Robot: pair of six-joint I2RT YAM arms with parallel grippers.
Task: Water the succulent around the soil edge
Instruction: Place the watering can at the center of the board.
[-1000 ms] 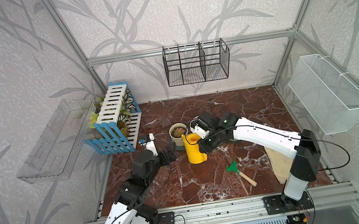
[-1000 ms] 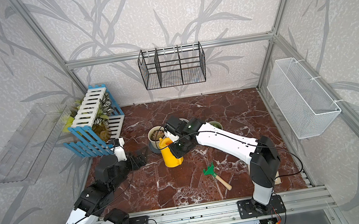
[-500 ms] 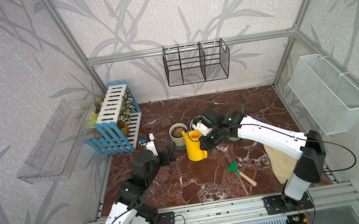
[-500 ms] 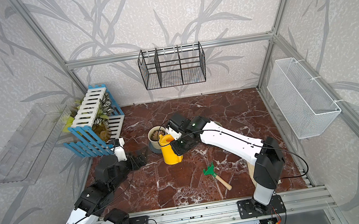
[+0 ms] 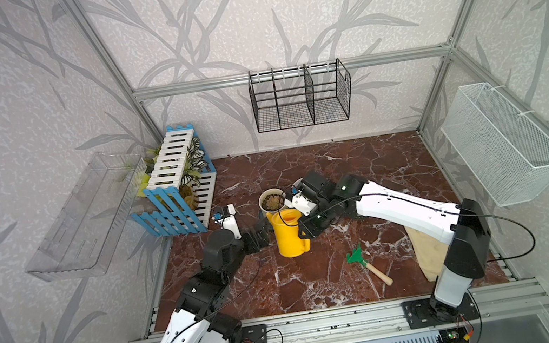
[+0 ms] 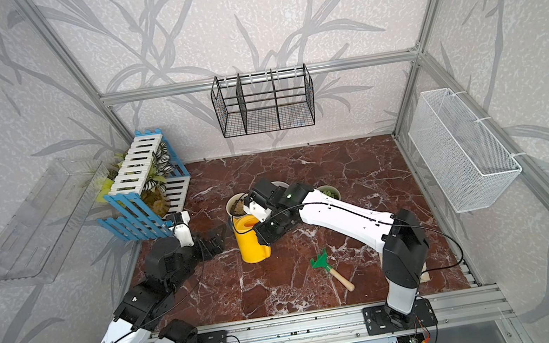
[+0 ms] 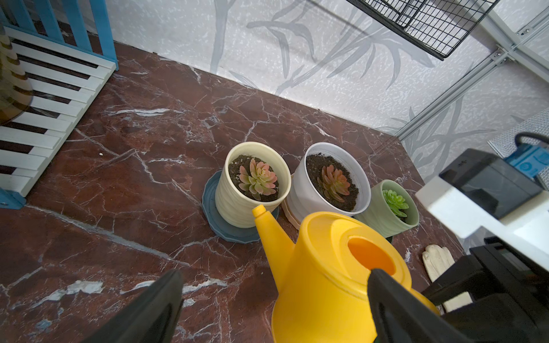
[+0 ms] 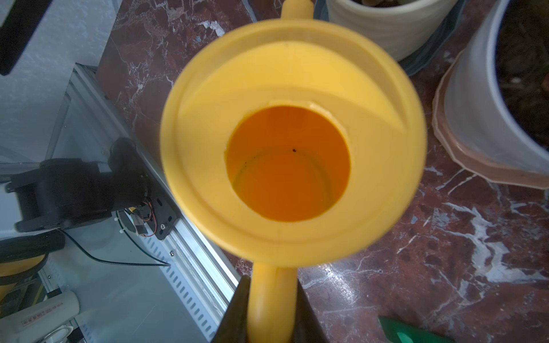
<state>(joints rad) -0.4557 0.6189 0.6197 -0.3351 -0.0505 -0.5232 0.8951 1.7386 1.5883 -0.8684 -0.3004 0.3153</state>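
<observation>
**Green succulent in sage pot: right end of a three-pot row**

- Succulent (image 7: 395, 202): a small bright green rosette, upright in a ribbed sage pot (image 7: 383, 222). It stands at the robot's right end of a row of three pots on the marble floor (image 5: 319, 283).
- Soil edge (image 7: 401, 218): only a dark sliver shows between rosette and rim. It is probably soil, though the shade inside the pot makes this hard to tell.
- White pot (image 7: 300, 196): middle of the row, just beside the sage pot. It holds an orange-pink rosette (image 7: 334, 182) in a wide ring of dark soil.
- Cream pot (image 7: 237, 205): left end of the row, on a grey-blue saucer (image 7: 217, 221), holding a pinkish-green rosette (image 7: 257, 179).
- Yellow watering can (image 5: 288, 238): upright, on the robot's side of the cream and white pots, with its fill opening facing up. Its spout (image 7: 261, 215) points at the cream pot, tip just beside that pot's wall.
- Right gripper (image 8: 271, 285): jaws clamped on the can's handle (image 8: 271, 300), one on each side.
- Left gripper (image 5: 261, 237): jaws wide apart and holding nothing, just beside the can on the side away from the handle.
- Green hand rake (image 5: 368, 263): lies flat with its wooden handle toward the robot, well apart from the pots.
- Cream glove (image 7: 439, 261): flat on the floor near the sage pot.
- Blue-and-white slatted crate (image 5: 176, 190): tilted, at the floor's left rear, with foliage inside.
- Black wire basket (image 5: 301, 102): on the rear wall.
- White mesh basket (image 5: 504, 141): on the right wall.
- Clear shelf (image 5: 80, 216): on the left wall.
</observation>
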